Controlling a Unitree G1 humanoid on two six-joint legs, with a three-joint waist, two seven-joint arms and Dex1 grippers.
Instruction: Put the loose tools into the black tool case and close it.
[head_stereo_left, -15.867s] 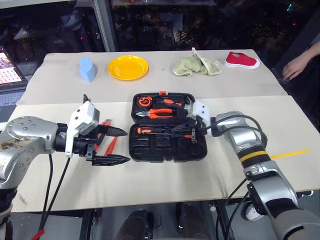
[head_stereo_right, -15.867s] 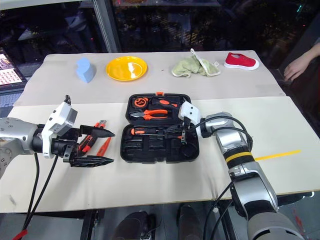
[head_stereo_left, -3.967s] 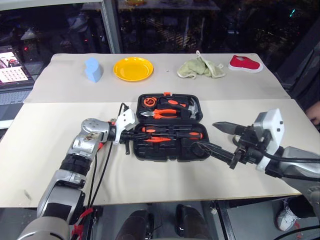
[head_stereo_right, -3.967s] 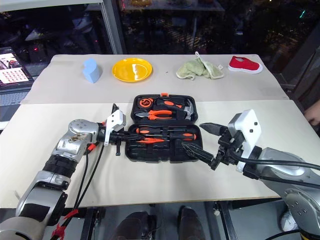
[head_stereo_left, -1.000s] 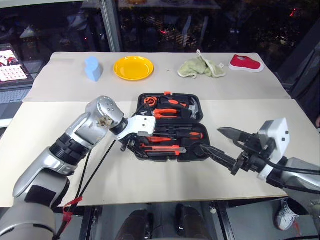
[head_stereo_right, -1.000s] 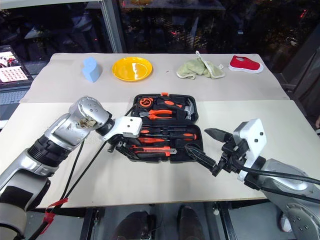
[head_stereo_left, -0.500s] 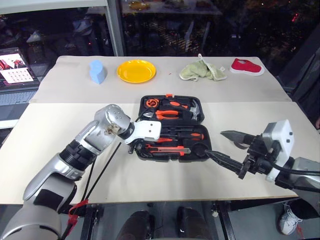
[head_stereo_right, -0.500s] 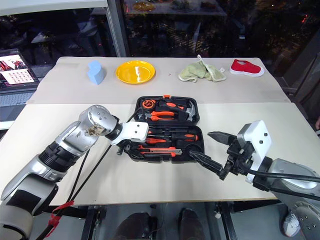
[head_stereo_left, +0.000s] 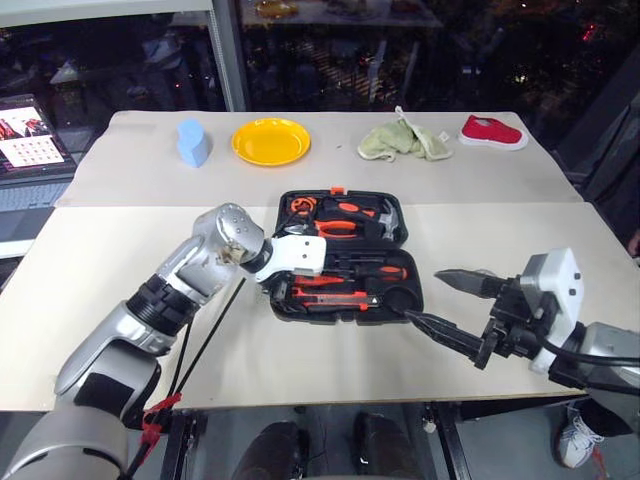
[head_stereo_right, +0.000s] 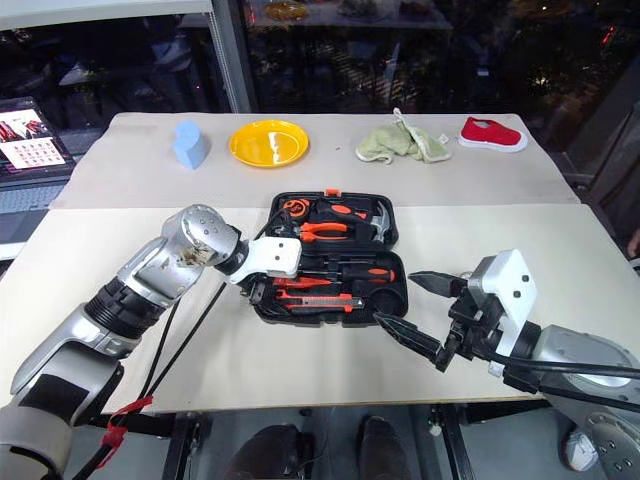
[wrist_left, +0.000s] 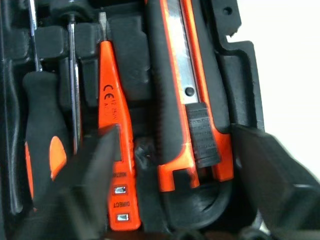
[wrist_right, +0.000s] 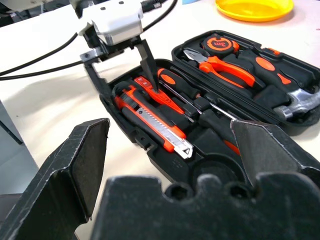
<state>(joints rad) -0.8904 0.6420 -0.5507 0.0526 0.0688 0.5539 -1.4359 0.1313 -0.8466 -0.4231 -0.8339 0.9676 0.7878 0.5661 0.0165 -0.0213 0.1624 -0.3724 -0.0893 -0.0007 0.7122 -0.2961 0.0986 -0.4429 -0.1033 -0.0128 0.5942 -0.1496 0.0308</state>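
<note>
Open left gripper (wrist_left: 170, 150) hovers over the knife (wrist_left: 187, 100) seated in the stiff, light case (head_stereo_left: 400, 305); right gripper (head_stereo_right: 420, 310), also open, should take the lid edge.

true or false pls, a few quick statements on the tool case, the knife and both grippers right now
1. The black tool case lies open on the table. True.
2. The utility knife lies on the table outside the case. False: it sits in a recess of the case's near half, beside the slim tester screwdriver.
3. The left gripper has its jaws open over the knife and tester. True.
4. The right gripper is shut on a screwdriver. False: its jaws are open and empty, near the case's right corner.
5. The yellow plate sits inside the case. False: it is on the far side of the table, next to a blue object.
</note>
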